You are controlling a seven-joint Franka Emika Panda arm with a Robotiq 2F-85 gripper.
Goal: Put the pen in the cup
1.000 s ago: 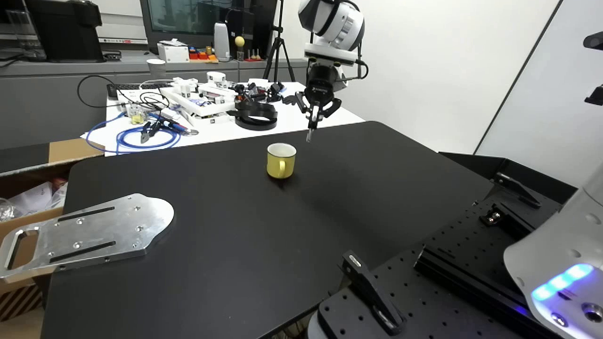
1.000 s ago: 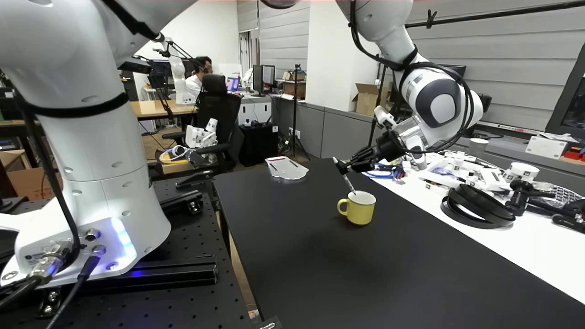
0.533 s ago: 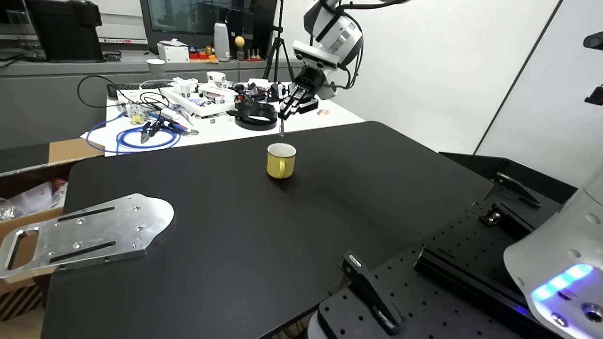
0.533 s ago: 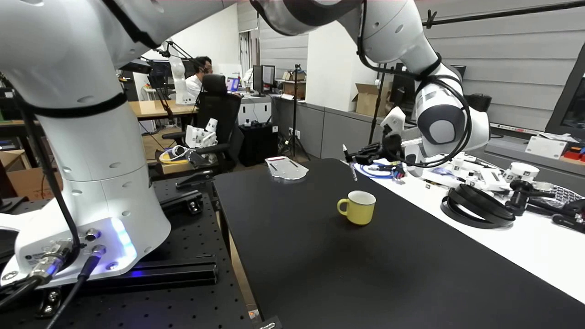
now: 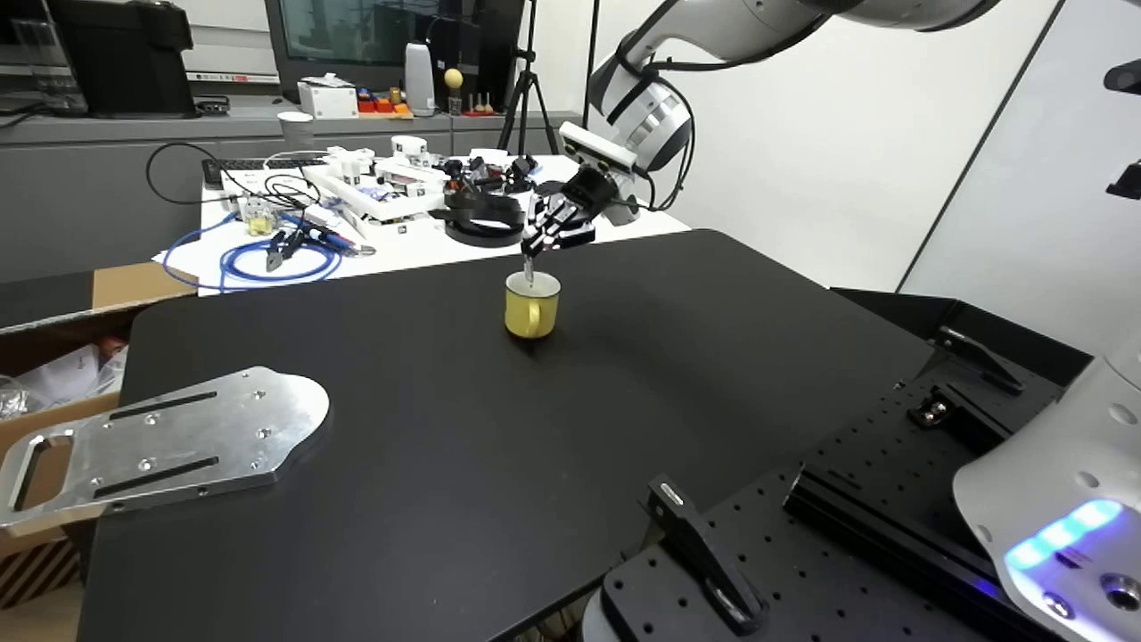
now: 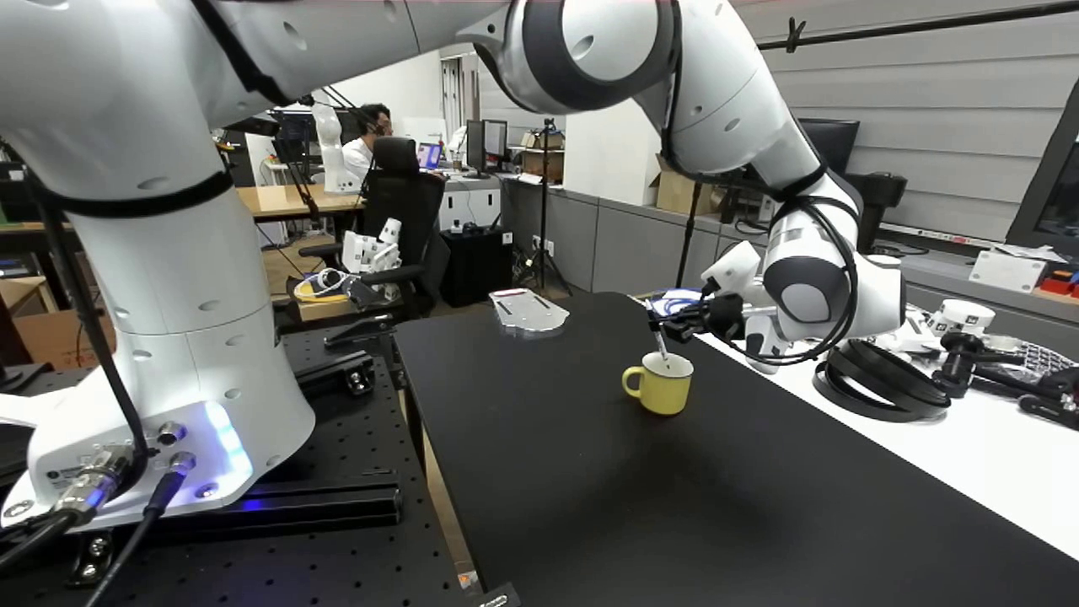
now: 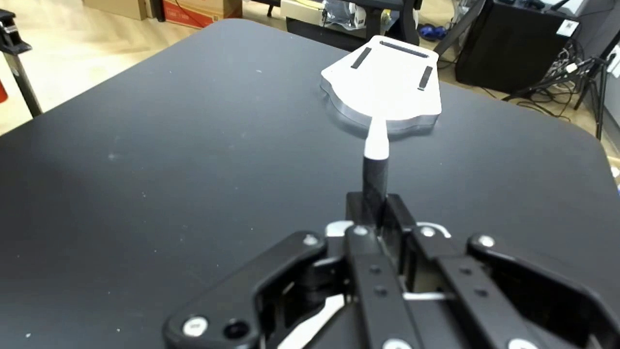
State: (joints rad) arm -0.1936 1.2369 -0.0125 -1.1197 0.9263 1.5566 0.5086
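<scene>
The yellow cup (image 5: 524, 315) with a white inside stands upright on the black table; it also shows in an exterior view (image 6: 664, 393), handle outward. My gripper (image 5: 532, 247) is just above the cup and is shut on the pen, as the wrist view (image 7: 375, 209) shows. The pen (image 7: 375, 175) is dark with a white upper end. Its pale lower part (image 6: 661, 344) points down, slightly tilted, and its lower tip shows within the cup's mouth in both exterior views. The cup is hidden in the wrist view.
A silver metal plate (image 5: 223, 419) lies on the black table (image 5: 499, 481); it also shows in the wrist view (image 7: 382, 92). A white table (image 6: 927, 464) with cables, a black roll (image 6: 881, 379) and parts adjoins the far edge. A cardboard box (image 5: 53, 419) stands beside the table.
My gripper has swung the pen over the cup, turned it more upright, and then lowered it so its tip is in the cup's mouth. The cup has not moved.
</scene>
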